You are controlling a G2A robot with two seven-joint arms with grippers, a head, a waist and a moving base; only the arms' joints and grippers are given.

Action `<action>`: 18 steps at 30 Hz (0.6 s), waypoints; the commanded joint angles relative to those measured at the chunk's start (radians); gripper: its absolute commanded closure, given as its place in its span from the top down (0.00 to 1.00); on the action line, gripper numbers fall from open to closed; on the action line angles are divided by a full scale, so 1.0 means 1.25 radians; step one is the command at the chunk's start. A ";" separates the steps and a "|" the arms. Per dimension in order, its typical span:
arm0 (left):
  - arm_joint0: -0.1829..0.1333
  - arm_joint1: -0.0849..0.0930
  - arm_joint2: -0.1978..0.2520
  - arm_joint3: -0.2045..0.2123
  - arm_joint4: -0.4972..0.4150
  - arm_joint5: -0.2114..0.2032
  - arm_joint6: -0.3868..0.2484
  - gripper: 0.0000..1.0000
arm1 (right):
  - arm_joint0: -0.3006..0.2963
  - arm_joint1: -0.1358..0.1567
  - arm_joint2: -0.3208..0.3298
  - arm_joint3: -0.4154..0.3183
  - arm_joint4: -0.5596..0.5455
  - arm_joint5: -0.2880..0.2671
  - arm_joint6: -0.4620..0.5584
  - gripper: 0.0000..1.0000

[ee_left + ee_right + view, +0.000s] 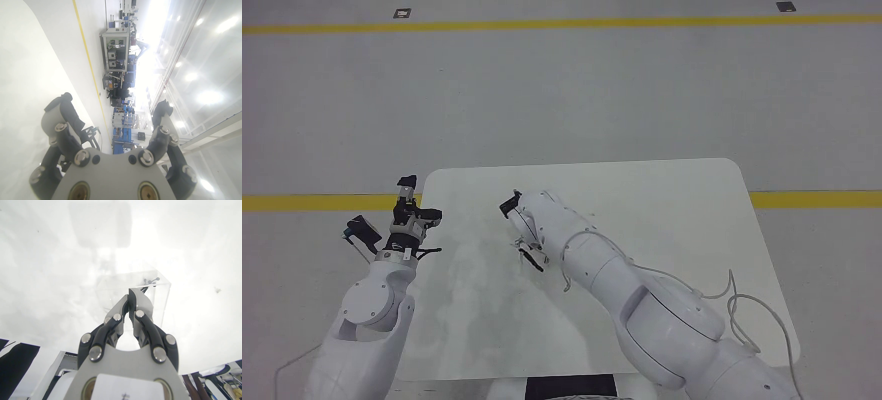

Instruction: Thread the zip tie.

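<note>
Table point(672, 200), white, round-cornered: one. Clear box point(163, 298), standing on the table: one. Zip ties point(151, 282), black, inside the box on the table: a small bunch, heads gathered toward one corner, exact count not tellable. White arms point(642, 290): two, one stretched over the table from its near edge, one beside the table's left edge. Grippers: two. Right gripper point(130, 294): over the table's left half, just above the box; fingers pressed flat together with no gap; tips touching or just beside the black strands, hold on any of them not tellable. Left gripper point(113, 112): at the table's left edge, aimed along it toward the far side; fingers point(66, 111) spread wide, nothing between them, touching nothing. Yellow floor stripes point(562, 24): two, one well beyond the table, one interrupted by the table and showing on both sides of it.
</note>
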 commanded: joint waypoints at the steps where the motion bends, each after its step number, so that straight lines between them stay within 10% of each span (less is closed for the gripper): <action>1: 0.000 0.000 0.000 0.000 0.000 0.000 0.000 1.00 | -0.002 0.000 -0.001 0.001 -0.006 0.002 0.002 0.36; 18: 0.000 0.000 0.000 0.000 0.000 0.000 0.000 1.00 | -0.008 -0.009 0.000 0.022 -0.018 -0.010 0.010 0.20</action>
